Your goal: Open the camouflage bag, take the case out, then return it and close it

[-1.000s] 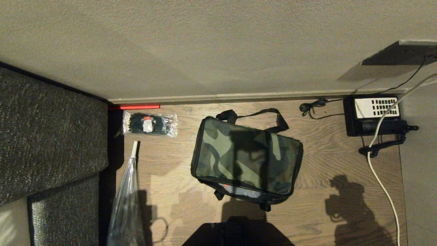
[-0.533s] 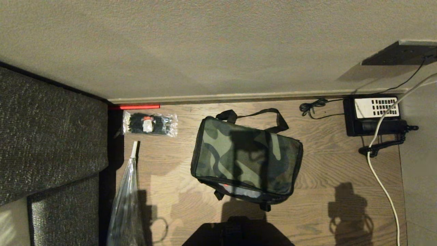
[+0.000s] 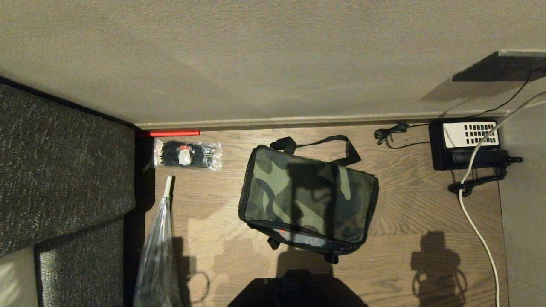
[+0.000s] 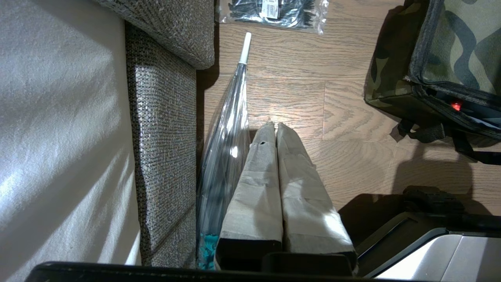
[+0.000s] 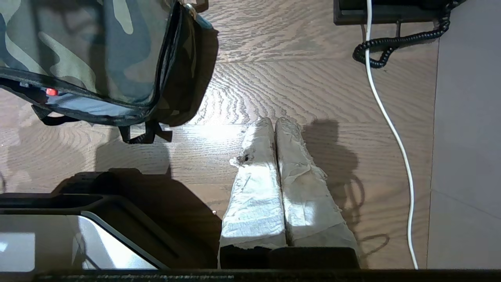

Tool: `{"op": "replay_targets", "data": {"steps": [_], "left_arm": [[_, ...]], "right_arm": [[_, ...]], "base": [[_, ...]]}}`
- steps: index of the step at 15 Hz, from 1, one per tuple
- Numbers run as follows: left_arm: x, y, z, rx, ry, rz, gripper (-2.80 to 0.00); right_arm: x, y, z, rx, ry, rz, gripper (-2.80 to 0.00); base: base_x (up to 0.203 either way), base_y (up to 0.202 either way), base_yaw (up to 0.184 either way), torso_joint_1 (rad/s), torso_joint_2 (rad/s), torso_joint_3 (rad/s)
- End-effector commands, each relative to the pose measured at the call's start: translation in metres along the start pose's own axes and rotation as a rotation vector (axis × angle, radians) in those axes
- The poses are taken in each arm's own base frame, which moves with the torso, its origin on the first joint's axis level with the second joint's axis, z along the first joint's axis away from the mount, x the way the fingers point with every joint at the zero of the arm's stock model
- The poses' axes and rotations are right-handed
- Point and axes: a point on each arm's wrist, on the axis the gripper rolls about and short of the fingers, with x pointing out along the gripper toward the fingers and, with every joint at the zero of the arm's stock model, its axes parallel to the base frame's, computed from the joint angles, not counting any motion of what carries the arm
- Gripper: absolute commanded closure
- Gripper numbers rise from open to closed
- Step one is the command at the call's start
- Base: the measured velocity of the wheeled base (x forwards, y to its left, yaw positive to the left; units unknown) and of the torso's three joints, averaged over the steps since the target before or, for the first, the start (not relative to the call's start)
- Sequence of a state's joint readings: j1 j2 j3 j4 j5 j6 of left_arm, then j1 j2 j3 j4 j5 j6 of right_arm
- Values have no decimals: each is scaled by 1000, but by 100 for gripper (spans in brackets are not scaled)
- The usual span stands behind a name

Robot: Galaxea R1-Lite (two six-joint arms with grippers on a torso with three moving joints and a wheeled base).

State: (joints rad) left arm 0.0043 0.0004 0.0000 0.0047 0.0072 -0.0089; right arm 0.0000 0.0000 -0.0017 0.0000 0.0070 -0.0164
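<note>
Two hands hang idle above the wooden floor (image 3: 409,204), each with its taped fingers pressed together and nothing between them: the left hand (image 4: 275,126) beside a clear folded umbrella (image 4: 229,129) that lies along the edge of a grey woven sofa (image 4: 164,129), the right hand (image 5: 273,121) over bare boards not far from a white cable (image 5: 391,129). Neither shows in the head view, where only their shadows fall on the floor. The camouflage bag (image 3: 307,194) sits on the floor in the middle, a little askew, its black strap looped toward the skirting and wall. Its flap lies over the top, but along the near edge the seam gapes slightly, showing a pale strip and a small red spot inside (image 5: 51,92). The case cannot be seen. A clear packet of black ties (image 3: 187,154) lies to the bag's left near the wall, and a black desk telephone (image 3: 467,144) with a curled cord stands well to its right.
</note>
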Motion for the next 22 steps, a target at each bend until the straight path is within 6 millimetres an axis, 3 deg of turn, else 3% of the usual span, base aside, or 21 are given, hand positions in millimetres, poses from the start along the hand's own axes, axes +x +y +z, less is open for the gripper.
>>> {"op": "replay_targets", "data": {"steps": [1,11,22], "left_arm": [[0,0,-1,0,3,1,0],[0,0,-1,-8,3,2,0],[0,0,-1,-8,3,2,0]], "right_arm": [[0,0,0,0,-1,1,0],[0,0,0,0,-1,1,0],[0,0,0,0,-1,1,0]], "base": [[0,0,0,0,0,0],[0,0,0,0,0,14],[0,0,0,2,2,197]]}}
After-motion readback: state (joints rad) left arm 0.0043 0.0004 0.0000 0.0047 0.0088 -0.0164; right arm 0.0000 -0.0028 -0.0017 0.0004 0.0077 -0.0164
